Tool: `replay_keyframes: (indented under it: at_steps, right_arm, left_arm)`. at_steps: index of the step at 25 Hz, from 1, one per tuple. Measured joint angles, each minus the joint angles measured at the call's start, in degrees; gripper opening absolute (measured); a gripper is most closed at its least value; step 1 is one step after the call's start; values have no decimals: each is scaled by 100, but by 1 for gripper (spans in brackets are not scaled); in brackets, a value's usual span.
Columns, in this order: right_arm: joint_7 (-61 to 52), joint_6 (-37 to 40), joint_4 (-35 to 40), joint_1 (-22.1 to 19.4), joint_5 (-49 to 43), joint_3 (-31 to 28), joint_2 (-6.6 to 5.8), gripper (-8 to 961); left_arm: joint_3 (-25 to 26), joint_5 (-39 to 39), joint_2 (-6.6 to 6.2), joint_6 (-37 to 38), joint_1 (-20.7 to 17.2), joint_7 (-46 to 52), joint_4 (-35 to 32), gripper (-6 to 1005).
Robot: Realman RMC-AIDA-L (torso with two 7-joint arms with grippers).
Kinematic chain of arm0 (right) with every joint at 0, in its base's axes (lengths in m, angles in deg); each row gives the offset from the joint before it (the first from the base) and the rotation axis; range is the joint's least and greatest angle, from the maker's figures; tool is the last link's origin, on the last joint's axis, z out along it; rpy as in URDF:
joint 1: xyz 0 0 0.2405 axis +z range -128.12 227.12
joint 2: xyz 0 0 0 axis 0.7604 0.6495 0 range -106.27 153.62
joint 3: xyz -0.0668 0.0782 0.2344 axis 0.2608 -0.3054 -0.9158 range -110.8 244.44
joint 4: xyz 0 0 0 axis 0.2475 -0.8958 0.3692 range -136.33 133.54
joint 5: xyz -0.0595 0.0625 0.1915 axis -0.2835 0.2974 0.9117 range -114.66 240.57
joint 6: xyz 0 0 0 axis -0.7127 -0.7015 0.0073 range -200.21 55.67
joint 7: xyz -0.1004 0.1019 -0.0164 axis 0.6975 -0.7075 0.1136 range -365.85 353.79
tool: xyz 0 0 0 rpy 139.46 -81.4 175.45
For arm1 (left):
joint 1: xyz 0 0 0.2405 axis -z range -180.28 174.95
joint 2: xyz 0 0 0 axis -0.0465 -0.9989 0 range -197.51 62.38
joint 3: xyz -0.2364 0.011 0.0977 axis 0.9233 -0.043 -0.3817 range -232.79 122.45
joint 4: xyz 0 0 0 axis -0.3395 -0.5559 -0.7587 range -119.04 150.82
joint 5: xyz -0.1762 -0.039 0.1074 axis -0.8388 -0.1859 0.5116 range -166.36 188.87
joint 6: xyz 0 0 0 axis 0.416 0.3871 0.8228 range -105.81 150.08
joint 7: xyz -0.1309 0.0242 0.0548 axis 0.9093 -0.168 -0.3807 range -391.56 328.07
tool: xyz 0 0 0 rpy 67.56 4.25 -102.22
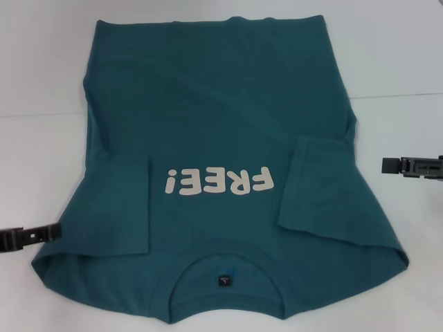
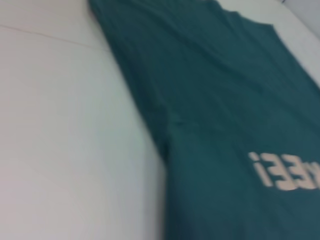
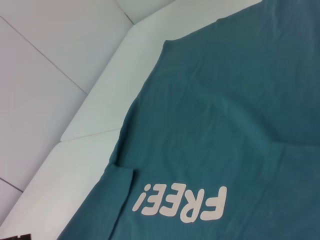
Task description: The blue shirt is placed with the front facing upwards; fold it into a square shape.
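Note:
The blue shirt (image 1: 221, 124) lies flat on the white table, front up, with its round neck and dark inner label (image 1: 224, 280) at the near edge. Its off-white "FREE!" print (image 1: 216, 181) reads upside down from the head view. Both short sleeves are folded inward onto the body, one (image 1: 121, 207) on the left and one (image 1: 315, 187) on the right. My left gripper (image 1: 31, 236) hovers just off the shirt's near left edge. My right gripper (image 1: 408, 166) hangs off its right side, apart from the cloth. The wrist views show the shirt (image 2: 225, 100) (image 3: 240, 100) and the print (image 2: 285, 172) (image 3: 182, 204).
The white table (image 1: 41, 83) runs around the shirt on the left, right and far sides, with a faint seam line (image 1: 394, 95) across it. The shirt's collar end reaches the near edge of the head view.

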Motion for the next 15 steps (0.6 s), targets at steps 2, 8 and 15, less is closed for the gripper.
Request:
replay_keyframes:
  at_steps: [2, 8, 15]
  right_arm:
    - [1, 9, 0, 6, 0, -2, -22, 944]
    - [-8, 29, -45, 8, 1, -11, -53, 944]
    - [-49, 57, -73, 4, 5, 3, -57, 943]
  left_arm:
    - [-21, 183, 63, -229, 17, -86, -73, 883]
    - [-44, 440, 68, -475, 126, -146, -395, 873]
    - [-61, 600, 86, -622, 161, -252, -535, 860]
